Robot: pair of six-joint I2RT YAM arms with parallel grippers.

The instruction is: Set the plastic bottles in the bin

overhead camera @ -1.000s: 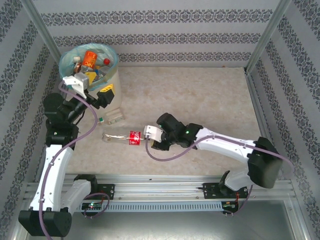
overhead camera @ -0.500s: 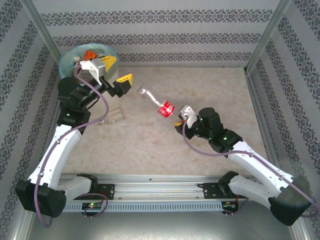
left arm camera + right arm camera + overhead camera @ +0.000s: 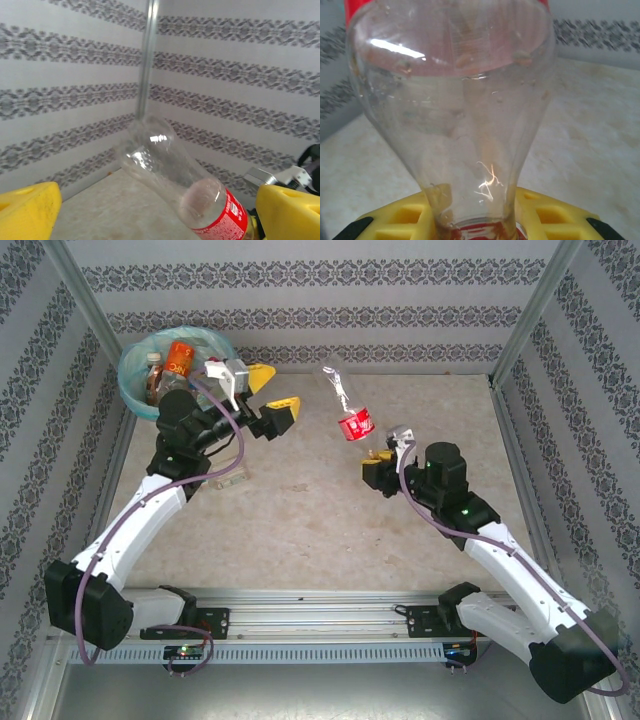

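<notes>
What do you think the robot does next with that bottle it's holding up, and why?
Probably the open left pincer slides forward around the red-labelled bottle: the right pincer grips its neck in mid-air, it shows between the left's spread fingers, and the bin stands on the left arm's side.

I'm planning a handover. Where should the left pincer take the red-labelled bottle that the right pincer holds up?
Probably the clear lower body of the red-labelled bottle, beyond the label, coming from the robot's left. The right pincer is shut on the neck, so that far end is the free part. It tilts up and away over the table, and the open left pincer faces it with jaws wide.
</notes>
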